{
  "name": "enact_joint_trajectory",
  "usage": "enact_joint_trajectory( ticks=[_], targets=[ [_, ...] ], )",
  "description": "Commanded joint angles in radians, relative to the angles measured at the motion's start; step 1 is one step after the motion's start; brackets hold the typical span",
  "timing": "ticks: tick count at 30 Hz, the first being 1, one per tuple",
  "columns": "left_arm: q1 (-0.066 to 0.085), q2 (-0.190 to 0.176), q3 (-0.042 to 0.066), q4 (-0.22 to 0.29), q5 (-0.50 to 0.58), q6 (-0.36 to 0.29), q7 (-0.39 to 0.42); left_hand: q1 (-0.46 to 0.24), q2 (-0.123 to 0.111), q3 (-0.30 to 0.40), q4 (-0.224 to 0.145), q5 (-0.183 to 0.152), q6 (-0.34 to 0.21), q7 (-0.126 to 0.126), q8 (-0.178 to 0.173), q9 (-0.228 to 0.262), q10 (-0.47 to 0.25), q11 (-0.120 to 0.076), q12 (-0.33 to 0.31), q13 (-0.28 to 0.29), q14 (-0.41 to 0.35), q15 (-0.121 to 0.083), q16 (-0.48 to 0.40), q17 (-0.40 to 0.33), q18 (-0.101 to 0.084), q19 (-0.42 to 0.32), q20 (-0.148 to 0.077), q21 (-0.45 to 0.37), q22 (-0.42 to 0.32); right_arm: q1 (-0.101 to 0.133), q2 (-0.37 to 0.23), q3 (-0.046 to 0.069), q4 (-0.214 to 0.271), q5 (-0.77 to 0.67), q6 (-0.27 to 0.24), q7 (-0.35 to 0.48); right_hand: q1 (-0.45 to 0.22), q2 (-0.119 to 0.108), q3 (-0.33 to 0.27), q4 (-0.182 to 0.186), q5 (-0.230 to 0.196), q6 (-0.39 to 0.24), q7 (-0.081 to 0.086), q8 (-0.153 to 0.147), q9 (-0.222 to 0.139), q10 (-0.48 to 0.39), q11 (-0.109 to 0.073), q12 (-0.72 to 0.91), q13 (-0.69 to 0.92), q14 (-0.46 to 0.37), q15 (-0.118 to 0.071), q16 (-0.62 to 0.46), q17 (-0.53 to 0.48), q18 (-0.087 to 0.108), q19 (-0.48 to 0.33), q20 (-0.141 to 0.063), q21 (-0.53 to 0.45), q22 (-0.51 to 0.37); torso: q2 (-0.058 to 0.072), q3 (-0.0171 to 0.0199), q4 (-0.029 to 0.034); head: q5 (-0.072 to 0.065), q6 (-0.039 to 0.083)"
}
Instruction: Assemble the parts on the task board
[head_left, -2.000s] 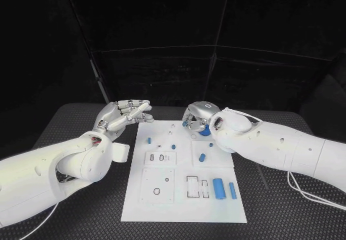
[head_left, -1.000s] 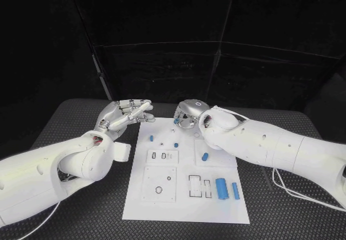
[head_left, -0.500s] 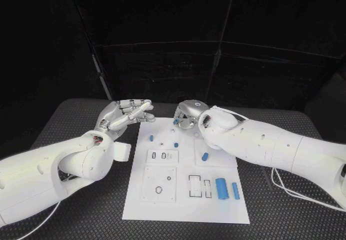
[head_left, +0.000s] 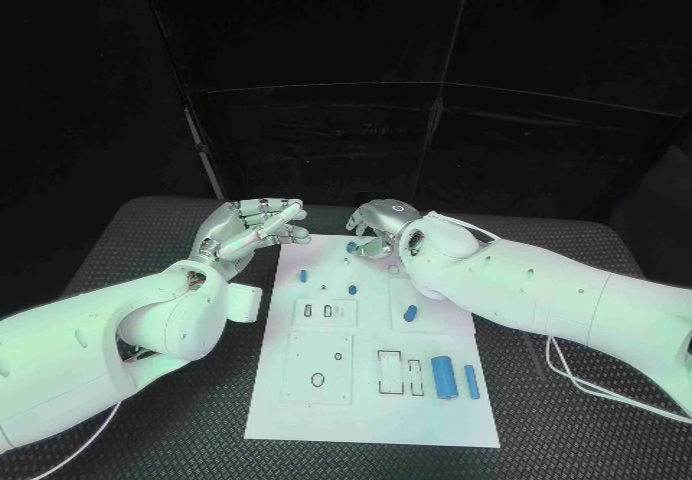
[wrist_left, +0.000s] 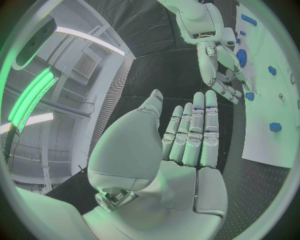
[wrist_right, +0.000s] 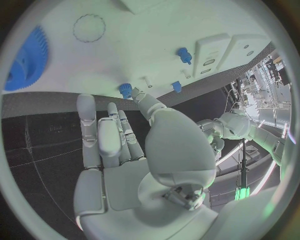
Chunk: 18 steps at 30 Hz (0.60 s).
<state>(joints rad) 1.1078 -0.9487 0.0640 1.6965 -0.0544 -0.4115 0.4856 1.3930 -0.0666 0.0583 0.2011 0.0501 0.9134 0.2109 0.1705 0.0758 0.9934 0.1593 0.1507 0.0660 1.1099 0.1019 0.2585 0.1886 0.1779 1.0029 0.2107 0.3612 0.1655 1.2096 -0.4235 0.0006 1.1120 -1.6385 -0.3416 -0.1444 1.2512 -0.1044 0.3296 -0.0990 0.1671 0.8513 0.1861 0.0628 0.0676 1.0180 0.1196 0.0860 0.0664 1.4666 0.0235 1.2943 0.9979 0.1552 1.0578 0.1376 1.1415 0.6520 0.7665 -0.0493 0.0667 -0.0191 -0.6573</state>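
board far edge: hidden behind the right arm (head_left: 534, 280), at 1 o'clock from the board (head_left: 368, 400).
gear (wrist_right: 24, 60): cut by the circle's rim.

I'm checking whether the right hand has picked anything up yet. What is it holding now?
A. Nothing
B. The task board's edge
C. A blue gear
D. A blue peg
A: in the right wrist view the right hand has bare palm and fingers spread apart, while the blue gear lies apart on the task board.
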Motion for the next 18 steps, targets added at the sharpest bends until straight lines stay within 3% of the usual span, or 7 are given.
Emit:
enact_joint_trajectory(
  ticks=[1, 5, 7, 9, 14, 17, 18],
  targets=[
    [0.002, -0.002, 0.001, 0.000, 0.000, 0.013, 0.003, 0.000, 0.007, -0.007, 0.001, -0.003, 0.000, 0.008, -0.006, -0.002, 0.001, 0.006, -0.005, -0.002, 0.004, 0.006, -0.005, 0.002, 0.001, 0.008, -0.001, -0.004, -0.002, 0.002, -0.035, 0.001, 0.036, 0.010, -0.042, -0.001, 0.013, 0.002, -0.013, 0.005, 0.011, 0.023, -0.001, 0.009, 0.003, -0.002, 0.002, 0.013, 0.002, 0.003, 0.009, -0.002, 0.000, 0.011, -0.003, 0.000, -0.003, 0.000, -0.002, 0.0012, -0.0035, -0.001, 0.002],
    [0.002, -0.005, 0.001, -0.001, 0.000, 0.014, 0.003, 0.000, 0.007, -0.007, 0.001, -0.003, 0.000, 0.008, -0.006, -0.002, 0.001, 0.006, -0.005, -0.002, 0.004, 0.006, -0.005, 0.002, 0.001, 0.008, -0.001, -0.005, -0.002, 0.002, -0.108, 0.004, 0.103, 0.047, -0.058, -0.009, 0.022, 0.005, -0.022, 0.017, 0.022, 0.052, -0.001, 0.017, 0.006, 0.023, 0.000, 0.037, 0.005, 0.009, 0.008, 0.011, 0.019, 0.008, 0.012, 0.000, 0.007, 0.018, -0.003, 0.0015, -0.0078, -0.002, 0.005],
    [0.002, -0.005, 0.001, -0.003, 0.000, 0.015, 0.003, 0.000, 0.007, -0.007, 0.001, -0.003, 0.000, 0.008, -0.006, -0.002, 0.001, 0.006, -0.005, -0.002, 0.004, 0.006, -0.005, 0.002, 0.001, 0.008, -0.001, -0.005, -0.002, 0.002, -0.155, 0.024, 0.143, 0.081, -0.053, -0.019, 0.023, 0.008, -0.022, 0.026, 0.034, 0.085, 0.002, 0.031, 0.012, 0.078, -0.006, 0.069, 0.015, 0.020, 0.004, 0.037, 0.062, 0.001, 0.039, -0.003, 0.030, 0.060, -0.005, 0.0021, -0.0109, -0.001, 0.007],
    [0.001, -0.005, 0.001, -0.004, 0.000, 0.015, 0.003, 0.001, 0.007, -0.007, 0.001, -0.003, 0.000, 0.008, -0.006, -0.002, 0.001, 0.006, -0.006, -0.002, 0.004, 0.006, -0.005, 0.002, 0.001, 0.008, -0.001, -0.005, -0.002, 0.002, -0.193, 0.034, 0.174, 0.113, -0.042, -0.031, 0.025, 0.002, -0.024, 0.031, 0.036, 0.101, -0.007, 0.038, 0.013, 0.166, -0.023, 0.118, 0.035, 0.028, -0.006, 0.056, 0.095, -0.003, 0.060, -0.008, 0.049, 0.092, -0.006, 0.0036, -0.0145, -0.002, 0.007],
    [0.001, -0.005, 0.001, -0.011, 0.000, 0.016, 0.003, 0.001, 0.007, -0.007, 0.000, -0.003, 0.000, 0.007, -0.006, -0.002, 0.001, 0.006, -0.006, -0.002, 0.004, 0.006, -0.005, 0.002, 0.001, 0.008, -0.001, -0.005, -0.002, 0.002, -0.282, 0.046, 0.235, 0.206, 0.013, -0.068, 0.029, -0.041, -0.064, 0.052, 0.052, 0.094, -0.038, 0.036, 0.008, 0.296, -0.062, 0.230, 0.107, 0.038, -0.041, 0.087, 0.143, -0.011, 0.091, -0.041, 0.075, 0.134, -0.009, 0.0046, -0.0209, -0.002, 0.010],
    [0.001, -0.002, 0.001, -0.016, 0.000, 0.017, 0.003, 0.001, 0.007, -0.007, 0.000, -0.003, 0.000, 0.007, -0.006, -0.002, 0.001, 0.006, -0.006, -0.002, 0.004, 0.006, -0.005, 0.002, 0.001, 0.008, -0.001, -0.005, -0.002, 0.002, -0.319, 0.050, 0.256, 0.238, 0.047, -0.092, 0.042, -0.061, -0.128, 0.092, 0.069, 0.072, -0.044, 0.038, 0.005, 0.299, -0.069, 0.338, 0.201, 0.047, -0.048, 0.121, 0.207, -0.019, 0.113, -0.051, 0.093, 0.166, -0.010, 0.0048, -0.0225, -0.005, 0.012],
    [0.001, -0.001, 0.001, -0.017, 0.000, 0.017, 0.003, 0.001, 0.007, -0.007, 0.000, -0.003, 0.000, 0.007, -0.006, -0.002, 0.001, 0.006, -0.006, -0.002, 0.004, 0.006, -0.005, 0.002, 0.001, 0.008, -0.001, -0.005, -0.002, 0.002, -0.325, 0.050, 0.259, 0.243, 0.055, -0.098, 0.079, -0.065, -0.178, 0.128, 0.075, 0.060, -0.046, 0.046, 0.006, 0.247, -0.069, 0.428, 0.290, 0.050, -0.046, 0.137, 0.232, -0.020, 0.121, -0.053, 0.100, 0.179, -0.010, 0.0053, -0.0231, -0.005, 0.012]
  ],
)
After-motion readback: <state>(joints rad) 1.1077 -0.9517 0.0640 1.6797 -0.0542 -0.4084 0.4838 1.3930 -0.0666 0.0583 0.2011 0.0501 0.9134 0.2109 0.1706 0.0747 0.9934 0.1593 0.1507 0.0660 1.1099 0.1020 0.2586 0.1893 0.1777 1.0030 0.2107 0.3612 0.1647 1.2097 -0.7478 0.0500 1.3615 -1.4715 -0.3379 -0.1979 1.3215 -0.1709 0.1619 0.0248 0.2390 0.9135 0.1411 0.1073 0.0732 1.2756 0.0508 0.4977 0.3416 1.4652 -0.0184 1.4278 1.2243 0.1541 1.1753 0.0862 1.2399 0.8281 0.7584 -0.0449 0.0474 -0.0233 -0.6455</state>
